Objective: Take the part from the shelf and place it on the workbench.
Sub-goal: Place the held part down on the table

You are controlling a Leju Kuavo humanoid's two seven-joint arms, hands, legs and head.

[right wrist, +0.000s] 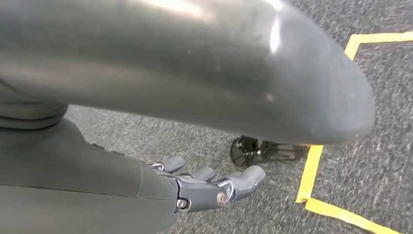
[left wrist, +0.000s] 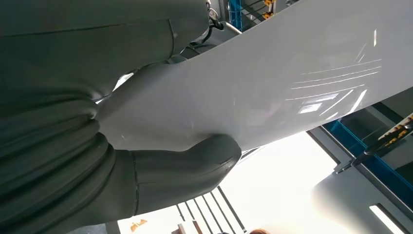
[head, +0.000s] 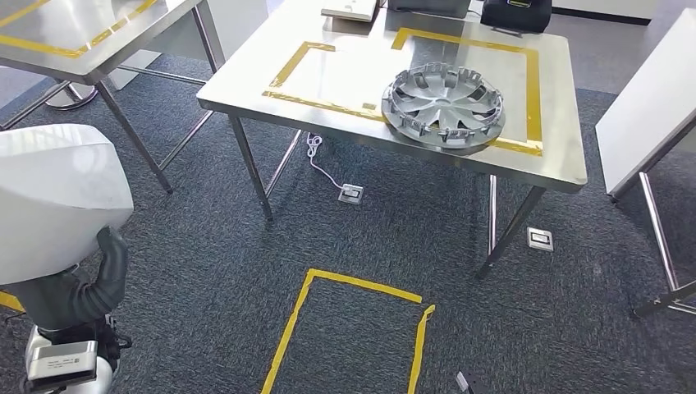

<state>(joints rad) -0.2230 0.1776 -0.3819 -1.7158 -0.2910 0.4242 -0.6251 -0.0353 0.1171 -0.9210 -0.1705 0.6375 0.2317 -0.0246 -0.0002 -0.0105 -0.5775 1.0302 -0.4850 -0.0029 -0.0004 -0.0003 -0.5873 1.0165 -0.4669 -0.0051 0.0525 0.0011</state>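
Note:
A large glossy white part (head: 49, 197) is at my left side, low in the head view. My left hand (left wrist: 160, 170) grips its edge, with the thumb pressed on the white surface (left wrist: 272, 83). The steel workbench (head: 345, 74), marked with yellow tape, stands ahead across the carpet. A silver wheel cover (head: 443, 103) lies on its right half. My right hand (right wrist: 214, 187) hangs over the grey carpet with its fingers apart and nothing in them.
A second steel table (head: 82, 33) stands at the far left, and a white-topped table (head: 648, 107) at the right edge. A yellow tape rectangle (head: 353, 328) marks the carpet before me. Two floor sockets (head: 351, 194) sit under the workbench. Black boxes (head: 515, 12) stand at its back.

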